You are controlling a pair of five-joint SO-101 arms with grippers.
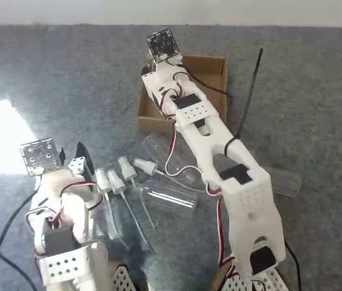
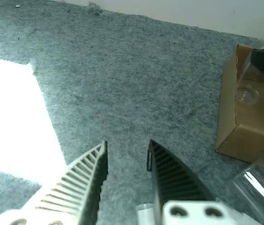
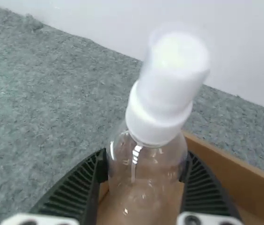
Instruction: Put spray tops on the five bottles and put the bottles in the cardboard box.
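Clear bottle [image 3: 146, 183] with a white spray top [image 3: 169, 84] sits pinched between the fingers of the right gripper [image 3: 146, 158], held at the open cardboard box [image 3: 237, 180]. On the other arm, the left gripper [image 2: 128, 145] hangs with its fingers spread over the gray carpet [image 2: 122, 70]. Four loose spray tops [image 1: 116, 180] and uncapped bottles [image 1: 168, 197] lie on the carpet between the arms.
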